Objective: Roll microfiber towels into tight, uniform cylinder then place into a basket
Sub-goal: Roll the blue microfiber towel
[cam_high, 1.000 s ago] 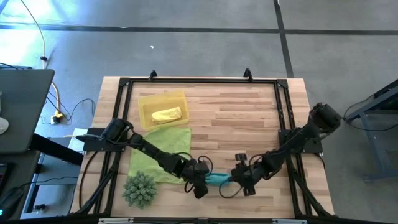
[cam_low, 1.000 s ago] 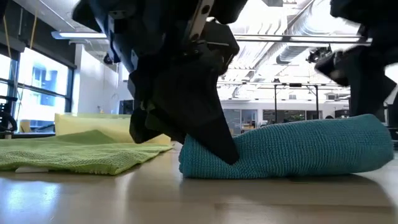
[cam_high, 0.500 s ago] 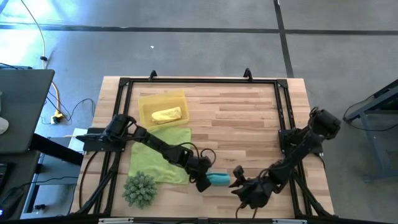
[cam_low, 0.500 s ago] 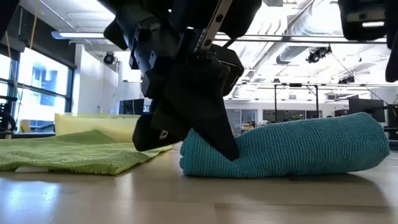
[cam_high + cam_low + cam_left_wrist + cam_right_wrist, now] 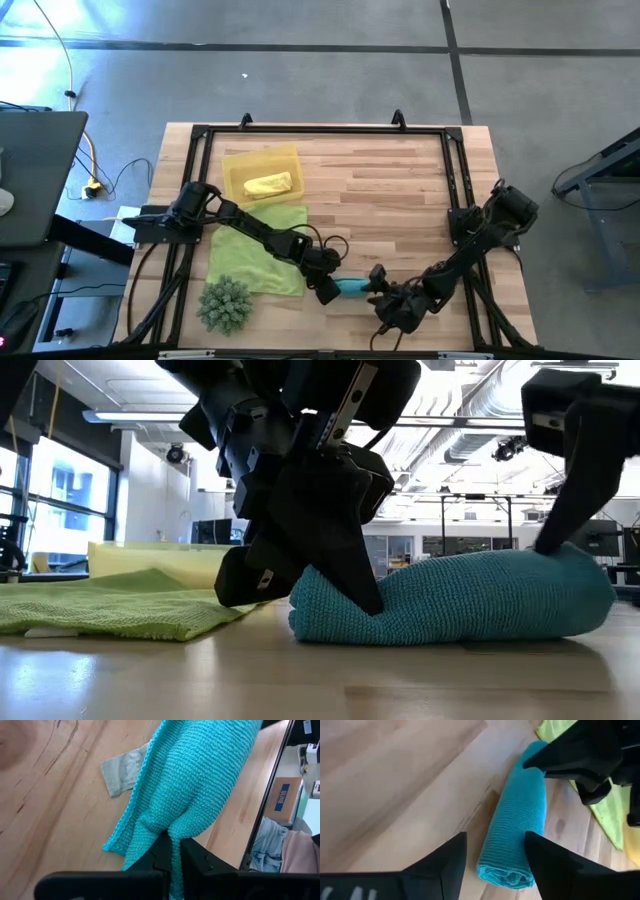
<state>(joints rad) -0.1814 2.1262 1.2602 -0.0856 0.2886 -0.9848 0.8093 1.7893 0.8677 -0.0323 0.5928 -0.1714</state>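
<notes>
We record, along the surface's (image 5: 400, 180) near edge, a rolled teal microfiber towel (image 5: 352, 288) lying flat near the middle. The left gripper (image 5: 328, 291) has its fingers pinched narrow on one end of the roll; a grey label (image 5: 121, 771) trails on the wood beside it. The right gripper (image 5: 388, 305) sits at the roll's other end, fingers (image 5: 445, 857) spread wide on either side of it without closing on it. Toward the near left corner we list a spiky green plant ball (image 5: 225, 304). Farther in, a lime green towel (image 5: 258, 250) lies spread flat. Farthest, near the far left corner, the translucent yellow basket (image 5: 233, 170) holds a rolled yellow towel (image 5: 267, 185).
</notes>
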